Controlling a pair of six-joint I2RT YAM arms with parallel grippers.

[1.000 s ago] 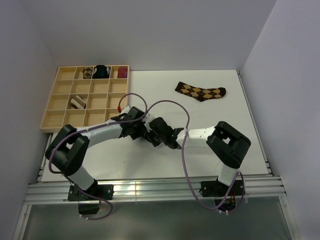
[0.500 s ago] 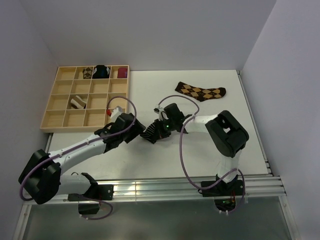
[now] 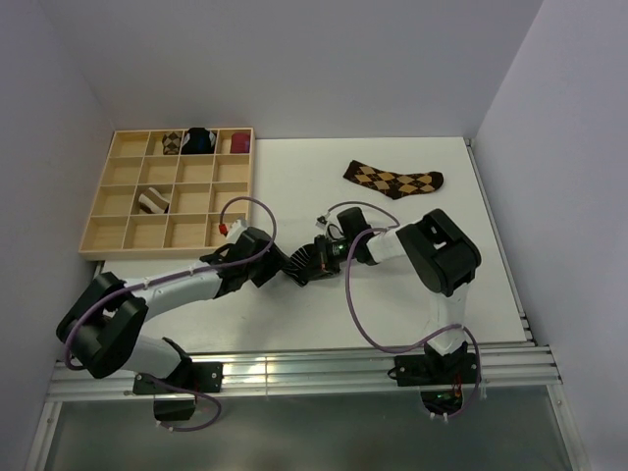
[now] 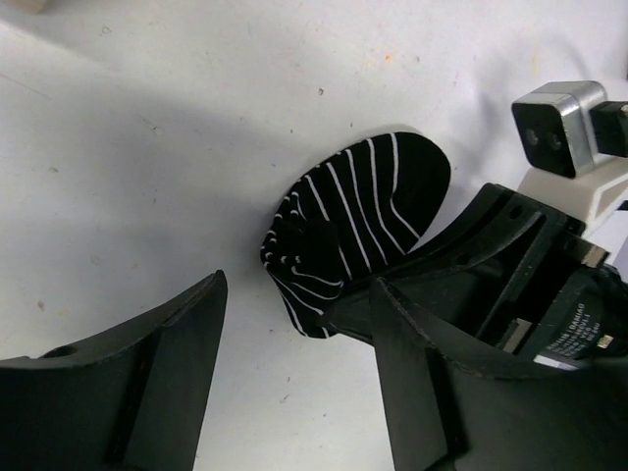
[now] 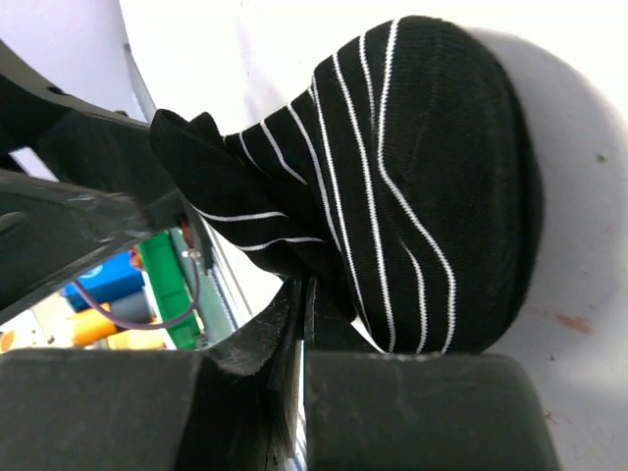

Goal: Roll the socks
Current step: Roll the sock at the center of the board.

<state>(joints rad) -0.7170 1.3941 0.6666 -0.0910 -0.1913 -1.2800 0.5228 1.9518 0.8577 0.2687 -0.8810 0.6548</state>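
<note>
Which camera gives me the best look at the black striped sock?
Right wrist. The black striped sock fills that view, with the shut right gripper pinching its bunched edge. Left wrist shows most of it, smaller, beyond the open left gripper. From the top it is only a dark scrap between the grippers.

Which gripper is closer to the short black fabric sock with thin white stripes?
Right. The right gripper is shut on the edge of the short black fabric sock with thin white stripes. The left gripper stands open just short of it, apparently not touching.
</note>
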